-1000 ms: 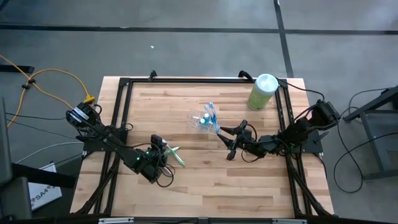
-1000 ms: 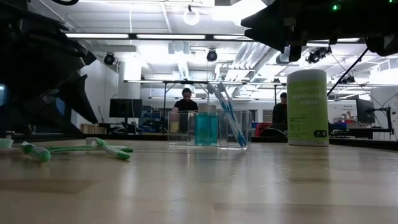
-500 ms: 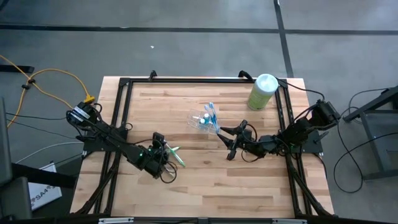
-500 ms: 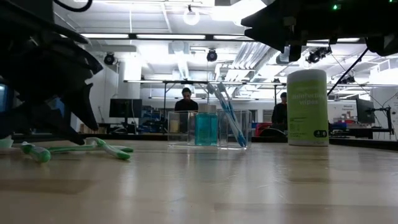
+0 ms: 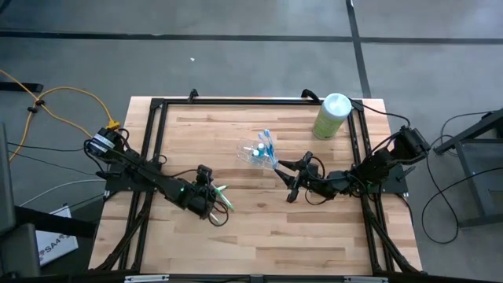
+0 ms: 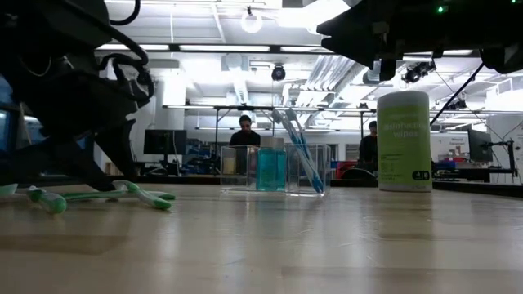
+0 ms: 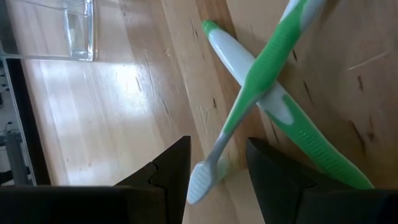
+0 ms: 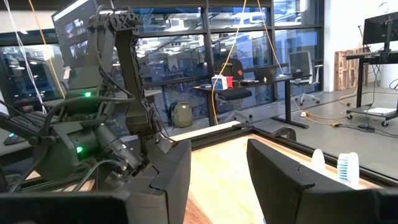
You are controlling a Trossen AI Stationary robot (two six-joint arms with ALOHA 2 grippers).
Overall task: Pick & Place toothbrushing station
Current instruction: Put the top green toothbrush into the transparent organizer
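Observation:
A small clear plastic cup (image 5: pixel 250 152) stands mid-table and holds blue-white toothbrushes (image 6: pixel 301 151) and blue white-capped bottles (image 5: pixel 258 149). Two green-white toothbrushes (image 5: pixel 224 197) lie crossed on the wood left of it (image 6: pixel 98 196). My left gripper (image 5: pixel 211 191) is low over them and open. In the left wrist view its fingers (image 7: pixel 217 148) stand on either side of one brush's head (image 7: pixel 198 180) without touching. My right gripper (image 5: pixel 283 179) is open and empty just right of the cup.
A large pale green canister (image 5: pixel 332 115) with a white top stands at the far right (image 6: pixel 404 140). A black frame (image 5: pixel 236 102) runs along the table's edges. Bare wood lies along the near side (image 5: pixel 267 236). People sit in the room beyond the table (image 6: pixel 245 131).
My left gripper has moved toward the table's right and far side, closing in on the green toothbrushes. The toothbrushes, the cup and my right gripper have stayed put.

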